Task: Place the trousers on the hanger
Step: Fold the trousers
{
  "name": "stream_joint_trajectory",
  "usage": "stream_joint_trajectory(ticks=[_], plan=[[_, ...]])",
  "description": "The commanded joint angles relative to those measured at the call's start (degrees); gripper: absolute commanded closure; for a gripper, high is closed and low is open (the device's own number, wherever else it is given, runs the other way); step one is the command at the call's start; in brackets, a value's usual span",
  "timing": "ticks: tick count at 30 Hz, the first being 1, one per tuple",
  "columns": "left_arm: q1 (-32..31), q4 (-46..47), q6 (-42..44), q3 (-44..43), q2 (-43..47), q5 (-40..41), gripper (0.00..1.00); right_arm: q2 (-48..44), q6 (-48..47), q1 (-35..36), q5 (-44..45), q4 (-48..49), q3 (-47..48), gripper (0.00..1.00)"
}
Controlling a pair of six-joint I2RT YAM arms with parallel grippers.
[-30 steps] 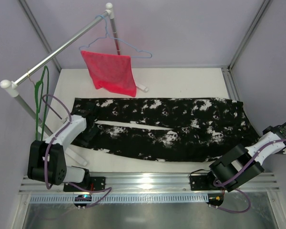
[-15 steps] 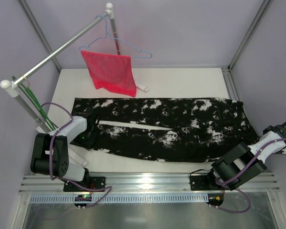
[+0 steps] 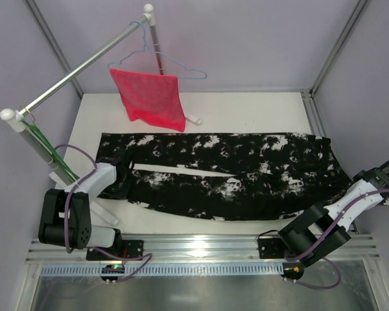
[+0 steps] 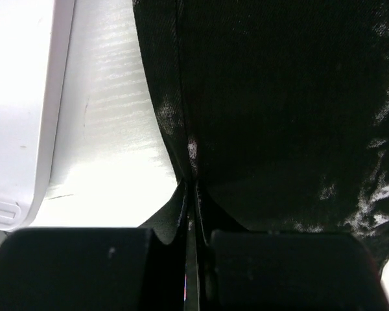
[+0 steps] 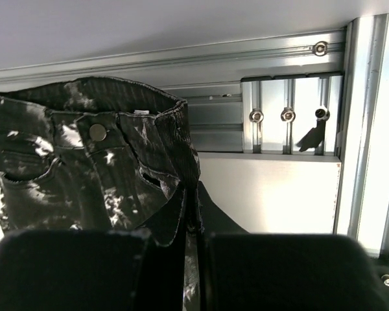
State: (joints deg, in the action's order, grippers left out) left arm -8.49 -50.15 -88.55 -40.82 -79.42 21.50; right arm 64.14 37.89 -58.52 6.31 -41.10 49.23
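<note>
The trousers [image 3: 233,168], black with white splotches, lie flat across the table with the waist to the right and the leg ends to the left. My left gripper [image 3: 120,176] is shut on the edge of a leg end; in the left wrist view its jaws [image 4: 193,194] pinch the dark fabric [image 4: 279,116]. My right gripper [image 3: 355,179] is shut on the waistband at the table's right edge, and the right wrist view shows the jaws [image 5: 193,201] clamped on the band beside the button [image 5: 98,132]. The green hanger [image 3: 45,148] hangs from the rail's near end at the far left, apart from both grippers.
A red mesh cloth [image 3: 150,97] hangs on a pale blue wire hanger [image 3: 175,65] from the slanted rail [image 3: 84,63] at the back left. The rack's white foot [image 4: 19,97] lies just left of my left gripper. An aluminium frame [image 5: 292,116] borders the table on the right.
My left gripper has closed on the trouser leg end. The green hanger has swung on the rail. The right arm shifted slightly, still gripping the waistband.
</note>
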Motion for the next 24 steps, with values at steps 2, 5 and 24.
stream_joint_trajectory(ticks=[2, 5, 24], plan=[[0.14, -1.17, -2.15, -1.26, 3.56, -0.68, 1.00, -2.88, 2.36, 2.35, 1.34, -2.48, 4.98, 0.96], [0.14, -5.48, -2.32, -4.35, 6.99, 2.49, 1.00, -3.49, 2.28, 3.59, 2.74, -5.47, 7.88, 0.96], [-0.30, -10.76, -3.38, -22.20, 13.06, 11.28, 0.99, -3.95, 0.87, 9.82, 8.55, -8.91, 20.29, 0.96]])
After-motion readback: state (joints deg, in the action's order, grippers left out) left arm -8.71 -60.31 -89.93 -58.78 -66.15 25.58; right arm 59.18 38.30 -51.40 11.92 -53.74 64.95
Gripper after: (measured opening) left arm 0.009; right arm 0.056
